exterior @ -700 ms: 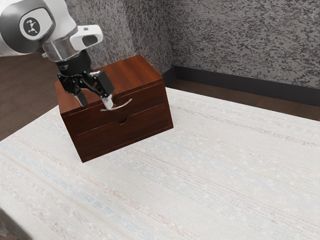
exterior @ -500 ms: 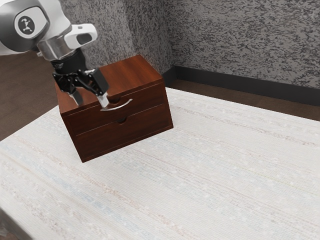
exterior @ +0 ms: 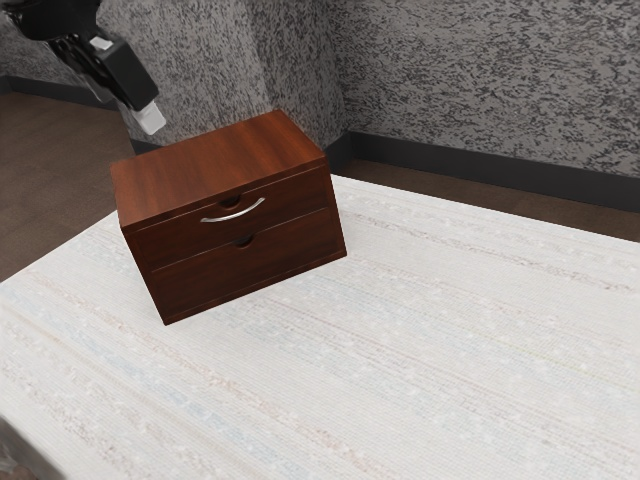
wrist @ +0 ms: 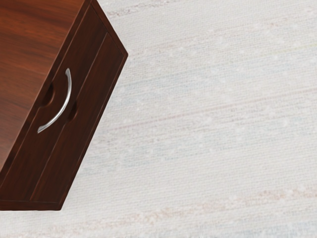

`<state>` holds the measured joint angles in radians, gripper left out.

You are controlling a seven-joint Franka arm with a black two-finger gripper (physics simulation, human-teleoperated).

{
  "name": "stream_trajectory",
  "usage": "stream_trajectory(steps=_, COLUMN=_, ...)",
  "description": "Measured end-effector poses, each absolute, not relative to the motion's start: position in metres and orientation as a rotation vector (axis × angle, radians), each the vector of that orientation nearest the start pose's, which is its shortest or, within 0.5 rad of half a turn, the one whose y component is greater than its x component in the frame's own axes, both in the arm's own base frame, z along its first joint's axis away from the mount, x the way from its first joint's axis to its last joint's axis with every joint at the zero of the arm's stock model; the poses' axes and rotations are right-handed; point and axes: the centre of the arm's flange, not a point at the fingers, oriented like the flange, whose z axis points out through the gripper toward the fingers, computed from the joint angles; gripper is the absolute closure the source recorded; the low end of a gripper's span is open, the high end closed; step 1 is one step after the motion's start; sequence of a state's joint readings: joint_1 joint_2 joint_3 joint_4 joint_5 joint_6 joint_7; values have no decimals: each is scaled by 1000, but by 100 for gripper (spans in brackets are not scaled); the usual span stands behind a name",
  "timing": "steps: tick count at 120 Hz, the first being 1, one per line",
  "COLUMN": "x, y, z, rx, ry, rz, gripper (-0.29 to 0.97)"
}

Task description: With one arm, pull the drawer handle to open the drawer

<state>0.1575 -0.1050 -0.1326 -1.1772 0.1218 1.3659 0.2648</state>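
Dark red-brown wooden 2-drawer cabinet (exterior: 215, 160) stands on the pale woven tabletop (exterior: 450, 350), both fronts flush. The curved silver handle (exterior: 232, 211) lies lengthwise across the upper drawer (exterior: 285, 195). The black gripper (exterior: 138, 95) hangs well apart, nothing seen in it, opening unreadable.

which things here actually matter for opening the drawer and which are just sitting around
For the job:
drawer handle, silver, on the upper drawer, which looks shut
gripper, up beyond the cabinet, apart from it

Just there:
lower drawer, no handle
table
wall
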Motion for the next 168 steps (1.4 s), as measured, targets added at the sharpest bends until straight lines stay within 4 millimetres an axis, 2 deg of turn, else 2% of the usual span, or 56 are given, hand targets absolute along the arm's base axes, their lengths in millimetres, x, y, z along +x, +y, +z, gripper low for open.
stream_trajectory(steps=10, x=494, y=26, z=809, rx=-2921, ry=368, rz=-355, gripper=3)
stream_trajectory(steps=25, x=532, y=32, z=767, rx=-2898, ry=495, rz=-319, gripper=4)
stream_trajectory(steps=40, x=562, y=38, z=742, rx=-2829, ry=637, rz=-341, gripper=4)
stream_trajectory(steps=49, x=574, y=42, z=734, rx=-2749, ry=709, rz=-332, gripper=5)
stream_trajectory(steps=63, x=581, y=45, z=728, rx=-2631, ry=764, rz=-260, gripper=5)
stream_trajectory(steps=80, x=590, y=51, z=715, rx=-2588, ry=776, rz=-183, gripper=6)
stream_trajectory(steps=97, x=588, y=51, z=709, rx=-2648, ry=743, rz=-161, gripper=7)
stream_trajectory(steps=118, x=592, y=27, z=705, rx=-2744, ry=802, rz=-228, gripper=6)
stream_trajectory(steps=136, x=602, y=27, z=691, rx=-2791, ry=804, rz=-233, gripper=5)
stream_trajectory(steps=149, x=611, y=33, z=682, rx=-2795, ry=793, rz=-241, gripper=12)
stream_trajectory(steps=161, x=619, y=53, z=674, rx=-2778, ry=765, rz=-259, gripper=21)
stream_trajectory(steps=168, x=627, y=58, z=666, rx=-2768, ry=768, rz=-271, gripper=25)
